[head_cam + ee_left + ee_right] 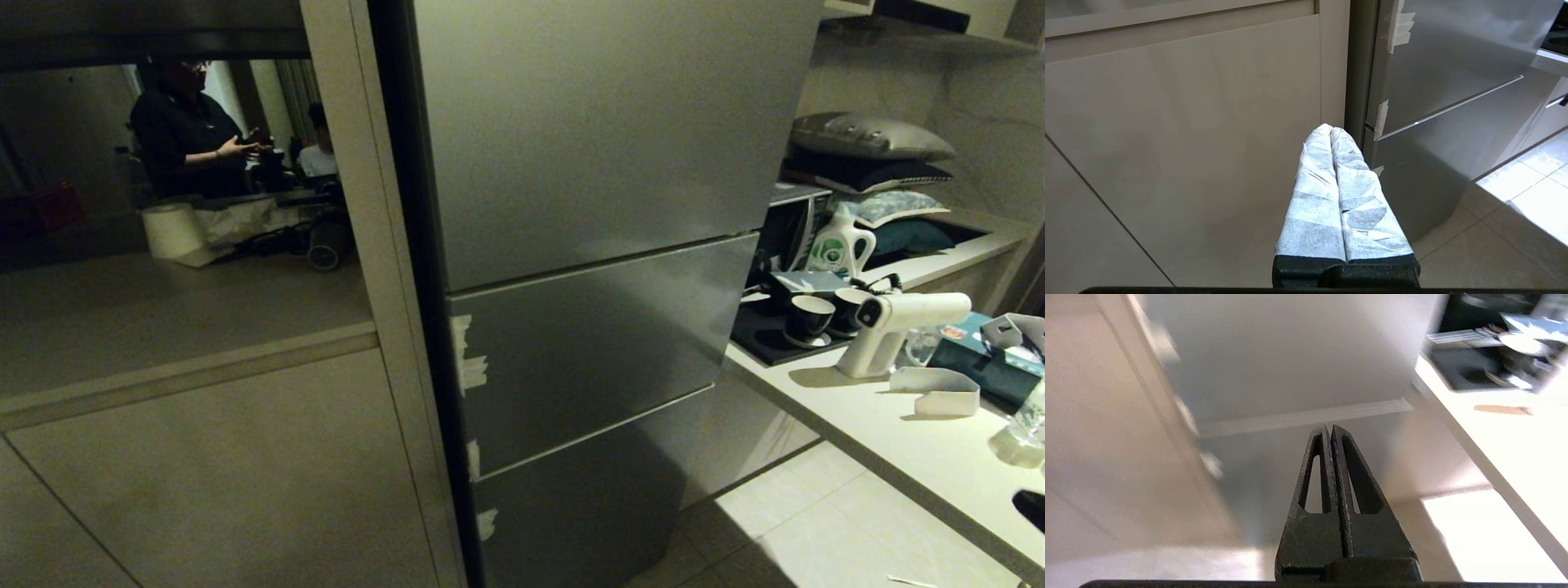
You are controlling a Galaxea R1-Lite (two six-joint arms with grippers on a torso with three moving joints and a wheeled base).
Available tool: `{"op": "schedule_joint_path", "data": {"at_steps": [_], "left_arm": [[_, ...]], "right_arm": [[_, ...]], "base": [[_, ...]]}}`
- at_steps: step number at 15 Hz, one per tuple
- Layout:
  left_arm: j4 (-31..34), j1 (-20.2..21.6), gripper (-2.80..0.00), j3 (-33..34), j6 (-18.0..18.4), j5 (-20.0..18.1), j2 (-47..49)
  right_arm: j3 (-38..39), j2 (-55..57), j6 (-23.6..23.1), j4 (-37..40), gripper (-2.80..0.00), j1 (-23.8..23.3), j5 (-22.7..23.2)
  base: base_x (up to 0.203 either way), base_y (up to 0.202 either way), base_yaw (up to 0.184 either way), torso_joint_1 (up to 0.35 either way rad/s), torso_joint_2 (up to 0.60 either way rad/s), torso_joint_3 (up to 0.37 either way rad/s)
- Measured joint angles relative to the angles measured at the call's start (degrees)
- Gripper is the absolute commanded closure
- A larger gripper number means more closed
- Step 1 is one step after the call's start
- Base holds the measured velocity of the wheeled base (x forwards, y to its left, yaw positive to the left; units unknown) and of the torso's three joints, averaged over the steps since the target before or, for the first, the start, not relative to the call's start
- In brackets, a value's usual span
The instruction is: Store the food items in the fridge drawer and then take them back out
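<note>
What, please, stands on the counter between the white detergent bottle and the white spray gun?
In the head view, two dark cups stand on a black tray between the detergent bottle and the spray gun.

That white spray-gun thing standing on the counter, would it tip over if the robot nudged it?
Probably, yes. The white spray gun stands upright on a narrow handle base with its long barrel up top, so it looks top-heavy. Its smooth plastic shell may be slippery. The cups right beside it on the counter could get knocked.
</note>
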State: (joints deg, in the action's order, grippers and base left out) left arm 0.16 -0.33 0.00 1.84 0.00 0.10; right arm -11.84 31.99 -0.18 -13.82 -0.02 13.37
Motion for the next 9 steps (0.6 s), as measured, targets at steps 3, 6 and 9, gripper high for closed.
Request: {"op": "schedule_joint_path", "data": {"at_steps": [3, 6, 9], "left_arm": [[-0.02, -0.02, 0.00, 0.00, 0.02, 0.00, 0.00], [-0.02, -0.02, 0.00, 0.00, -0.05, 0.00, 0.00], [-0.05, -0.02, 0.00, 0.00, -0.72, 0.00, 0.00]], "right_arm": [[9.93, -13.74, -3.84, 4.12, 0.00, -1.26, -1.74], [11.62, -24.44, -4.45, 4.57, 0.00, -0.25, -3.40], [11.82, -29.92, -5.14, 7.50, 0.00, 0.02, -10.57]], "base": [[0.000, 0.000, 0.000, 0.000, 0.00, 0.000], [0.000, 0.000, 0.000, 0.000, 0.00, 0.000], [0.000, 0.000, 0.000, 0.000, 0.00, 0.000]]}}
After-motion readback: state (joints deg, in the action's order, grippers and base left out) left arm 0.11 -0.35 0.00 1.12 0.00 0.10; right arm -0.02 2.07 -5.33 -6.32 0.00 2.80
